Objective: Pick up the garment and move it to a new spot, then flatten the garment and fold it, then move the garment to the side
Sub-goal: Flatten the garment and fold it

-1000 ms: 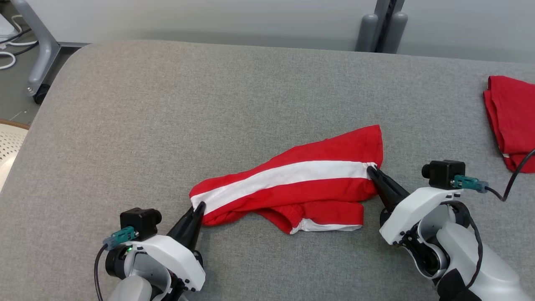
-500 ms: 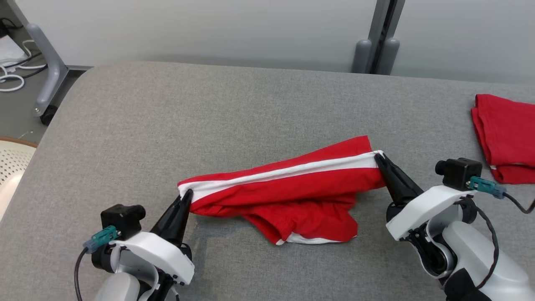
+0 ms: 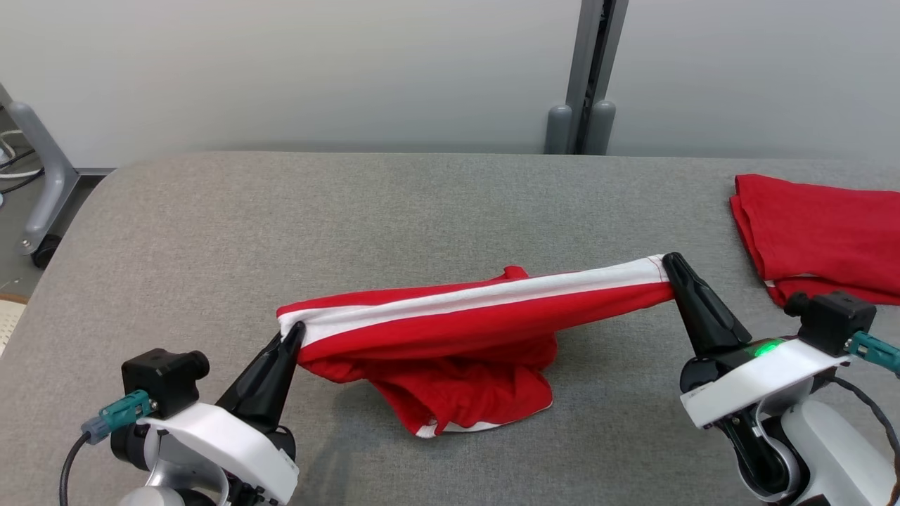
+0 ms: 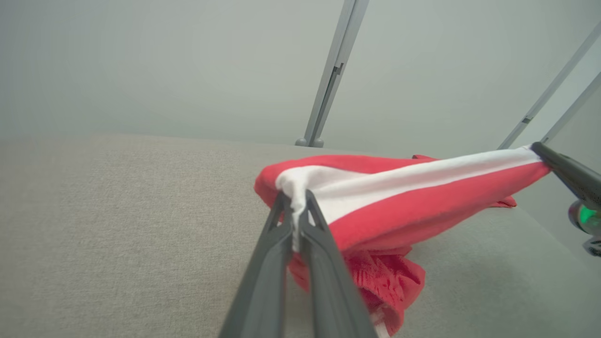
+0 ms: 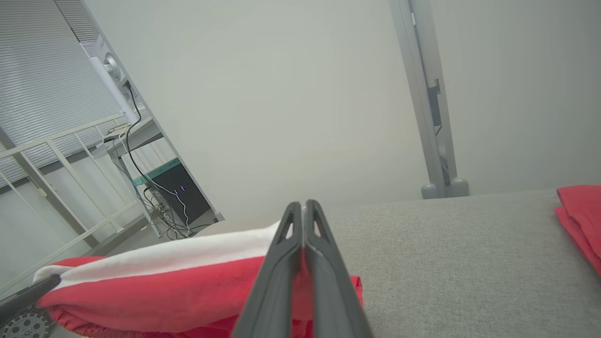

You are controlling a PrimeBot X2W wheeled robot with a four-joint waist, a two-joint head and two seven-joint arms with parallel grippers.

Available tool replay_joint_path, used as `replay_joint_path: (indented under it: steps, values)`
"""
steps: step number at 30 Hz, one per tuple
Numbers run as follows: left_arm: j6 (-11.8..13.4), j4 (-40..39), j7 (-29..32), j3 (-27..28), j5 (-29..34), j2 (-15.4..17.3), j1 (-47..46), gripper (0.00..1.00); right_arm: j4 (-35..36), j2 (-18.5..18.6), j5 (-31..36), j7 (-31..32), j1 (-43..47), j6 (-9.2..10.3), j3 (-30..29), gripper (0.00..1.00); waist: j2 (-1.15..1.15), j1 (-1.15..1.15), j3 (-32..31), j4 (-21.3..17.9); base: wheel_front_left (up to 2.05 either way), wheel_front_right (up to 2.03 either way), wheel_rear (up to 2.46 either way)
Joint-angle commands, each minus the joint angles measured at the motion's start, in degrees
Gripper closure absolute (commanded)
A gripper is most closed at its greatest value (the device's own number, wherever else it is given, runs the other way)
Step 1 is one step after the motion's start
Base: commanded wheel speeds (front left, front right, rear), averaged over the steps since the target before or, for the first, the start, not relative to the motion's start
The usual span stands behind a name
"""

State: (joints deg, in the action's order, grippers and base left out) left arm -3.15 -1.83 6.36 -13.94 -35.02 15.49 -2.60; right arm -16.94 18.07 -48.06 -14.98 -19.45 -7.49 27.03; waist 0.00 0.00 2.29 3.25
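The garment is red with a white stripe, stretched in the air between my two grippers over the grey padded table. Its lower folds sag and touch the table at the middle. My left gripper is shut on the garment's left end; in the left wrist view the garment is pinched at the stripe by my left gripper. My right gripper is shut on the right end; in the right wrist view my right gripper holds the garment.
A second folded red cloth lies at the table's right edge. A grey post stands behind the table against the pale wall. A wheeled frame leg stands on the floor at the left.
Both grippers have lifted the garment off the table and pulled it taut, and the left one closed on its end. The head camera has tilted up, showing more wall.
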Motion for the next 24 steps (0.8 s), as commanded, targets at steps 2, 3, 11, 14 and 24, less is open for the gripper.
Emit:
replay_joint_path:
  steps: [2,3,11,14,24]
  values:
    - [0.42,-1.7,1.5,0.06,-0.37,0.78,0.25,1.0,1.34,0.02,0.95,-0.17,0.49,-0.03,-0.84,1.0,0.0,0.0,0.13,-0.73,0.0,0.0,0.0]
    - [0.58,-2.23,2.47,-0.19,-0.21,1.25,-0.08,1.0,1.86,-0.07,1.22,0.18,0.44,-0.03,-1.06,1.0,0.0,0.0,0.28,-0.98,0.0,0.0,0.0]
    - [-1.43,-0.28,11.08,-2.12,-0.39,4.05,-12.28,1.0,4.08,-0.43,3.2,3.6,-7.45,-0.03,-2.92,1.0,0.0,0.0,5.83,-2.64,0.0,0.0,0.0]
    - [-2.86,2.26,14.62,-4.01,0.39,5.77,-21.73,1.0,3.32,0.39,2.06,5.99,-13.27,-0.03,-2.38,1.0,0.0,0.0,10.03,-3.28,0.0,0.0,0.0]
    - [-4.3,16.95,22.73,-10.22,-3.91,7.47,-58.69,1.0,-2.53,3.81,-4.07,7.83,-40.99,-0.03,0.98,1.0,0.0,0.0,27.78,-6.16,0.0,0.0,0.0]
